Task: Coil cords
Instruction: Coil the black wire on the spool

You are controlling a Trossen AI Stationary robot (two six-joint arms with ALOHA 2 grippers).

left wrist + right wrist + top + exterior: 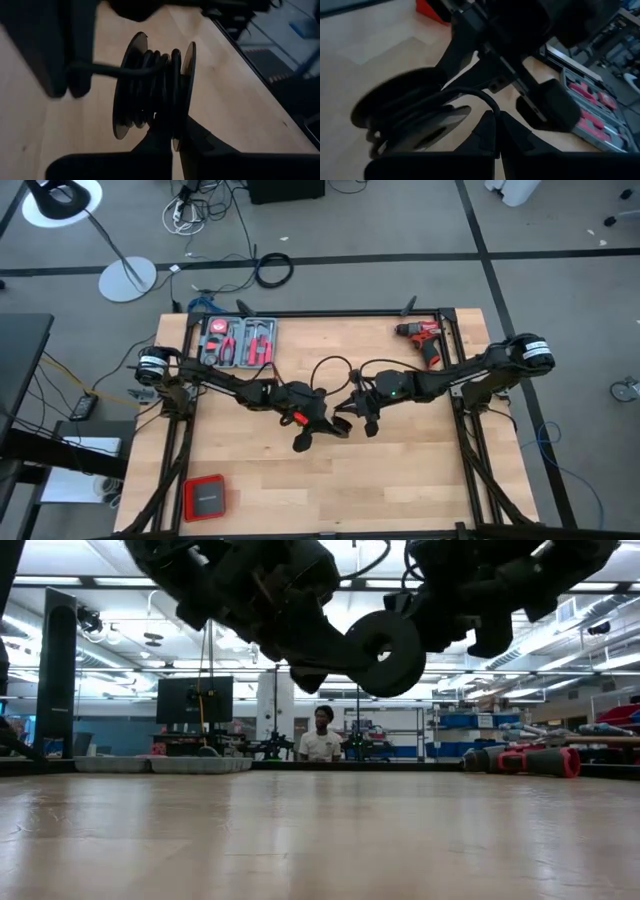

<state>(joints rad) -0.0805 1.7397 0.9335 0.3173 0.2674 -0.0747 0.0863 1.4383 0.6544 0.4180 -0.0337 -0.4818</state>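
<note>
A black spool (155, 87), with the thin black cord (150, 70) wound between its two round flanges, hangs above the middle of the wooden table (400, 480). The low view shows the spool (385, 652) clear of the table top. My left gripper (175, 131) is shut on the spool from the table's left. My right gripper (496, 120) comes from the right and is shut on the free run of cord (480, 95) that leaves the spool (405, 110). The two grippers meet at mid-table (340, 418). My left gripper pinches the rim of one spool flange (176, 117) between its two fingers, one finger on the cord side and one outside. The fingers slant slightly down from the table's left. The spool is lifted clear, its axis about level. My right gripper pinches the cord (492, 106) between its two fingertips, a short way from where the cord leaves the spool. The fingers come from the table's right, slanting slightly down. From them the cord runs in a short arc (465, 91) onto the windings.
A red drill (425, 338) lies at the far right of the table. An open case of red-handled tools (238, 342) sits at the far left. A red-and-black box (205, 497) lies near the front left corner. A person (322, 735) sits in the room beyond the far edge.
</note>
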